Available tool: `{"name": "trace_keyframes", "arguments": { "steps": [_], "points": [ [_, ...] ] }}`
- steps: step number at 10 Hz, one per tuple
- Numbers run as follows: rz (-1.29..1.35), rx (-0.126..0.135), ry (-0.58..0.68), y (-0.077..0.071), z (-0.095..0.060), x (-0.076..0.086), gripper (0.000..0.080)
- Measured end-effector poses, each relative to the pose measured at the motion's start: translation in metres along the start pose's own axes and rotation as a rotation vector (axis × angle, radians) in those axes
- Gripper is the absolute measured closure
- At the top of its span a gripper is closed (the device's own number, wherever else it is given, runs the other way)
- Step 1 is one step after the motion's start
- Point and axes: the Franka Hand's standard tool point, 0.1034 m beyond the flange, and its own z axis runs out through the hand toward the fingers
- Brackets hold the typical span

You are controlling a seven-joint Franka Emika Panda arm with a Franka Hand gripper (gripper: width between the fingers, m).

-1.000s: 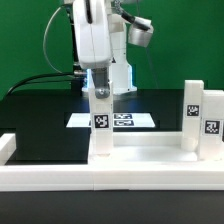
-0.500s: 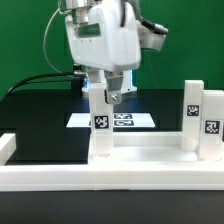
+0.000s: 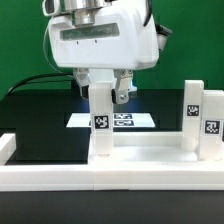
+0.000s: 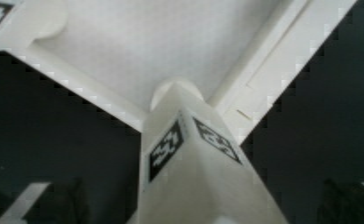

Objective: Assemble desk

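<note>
I see, in the exterior view, the arm's white wrist housing (image 3: 100,45) filling the upper centre of the frame, tilted, with the green backdrop (image 3: 190,40) behind it. Below it the black table (image 3: 40,115) spans the middle band, and the long white barrier wall (image 3: 60,178) crosses the bottom edge. The tabletop panel (image 3: 150,152) of the desk lies low and right of centre, its rim toward me. Three leg posts stand upright on it: one (image 3: 101,122) at centre, directly beneath the wrist, and two (image 3: 192,118) (image 3: 211,125) close together at the right edge — each bears a black-and-white tag. The marker board (image 3: 128,120) lies flat on the table behind the centre post. The gripper (image 3: 108,88) hangs over the centre post with its jaws spread wide, one fingertip (image 3: 121,95) showing clear of the post's right side; it holds nothing. In the wrist view that same post (image 4: 197,160) rises toward the lens from the lower centre, two tagged faces visible, with the panel's pale inner surface (image 4: 143,50) across the upper frame.
</note>
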Motion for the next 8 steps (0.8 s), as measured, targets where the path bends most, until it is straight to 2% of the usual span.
{"name": "trace_keyframes", "arguments": {
  "steps": [1,2,3,5,6,7,8],
  "points": [
    [-0.086,-0.001,-0.001,0.001,0.001,0.0,0.015],
    [-0.309,-0.005,-0.019,0.004,0.004,0.0,0.015],
    [-0.42,-0.008,-0.041,0.004,0.009,-0.003,0.015],
    [-0.53,-0.007,-0.043,0.005,0.011,-0.006,0.015],
    [-0.572,-0.007,-0.043,0.006,0.011,-0.005,0.0195],
    [-0.544,-0.008,-0.043,0.006,0.011,-0.005,0.0195],
    [-0.528,-0.008,-0.043,0.006,0.011,-0.005,0.0373]
  ]
}}
